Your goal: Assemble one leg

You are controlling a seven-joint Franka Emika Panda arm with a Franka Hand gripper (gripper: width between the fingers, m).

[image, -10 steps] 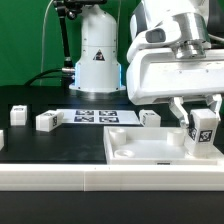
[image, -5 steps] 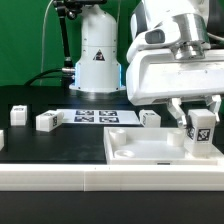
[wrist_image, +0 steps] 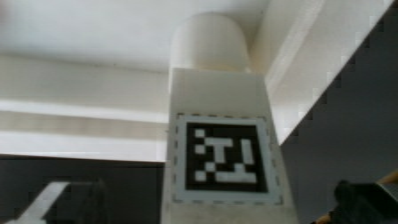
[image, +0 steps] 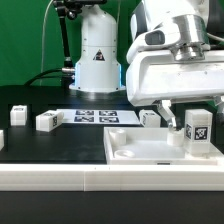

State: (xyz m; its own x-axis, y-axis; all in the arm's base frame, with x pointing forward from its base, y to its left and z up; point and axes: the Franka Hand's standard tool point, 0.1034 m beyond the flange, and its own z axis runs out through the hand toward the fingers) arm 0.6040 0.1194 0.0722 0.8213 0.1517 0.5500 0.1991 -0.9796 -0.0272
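My gripper (image: 194,118) is open and has let go of the leg (image: 197,129), a small white block with a black-and-white tag facing the camera. The leg stands upright at the corner of the white panel (image: 140,152) at the exterior view's right. In the wrist view the leg (wrist_image: 221,120) fills the middle, its round peg end pointing at the white panel (wrist_image: 80,95). The dark fingertips (wrist_image: 54,202) show at either side of the gripper (wrist_image: 214,205). I cannot tell whether the peg touches the panel.
Other small white legs lie on the black table: one (image: 46,121) and one (image: 18,113) at the exterior view's left, and one (image: 150,118) behind the panel. The marker board (image: 97,116) lies in the middle, in front of the arm's base (image: 97,60).
The gripper and the leg have hardly moved over the panel's corner. Nothing else has moved.
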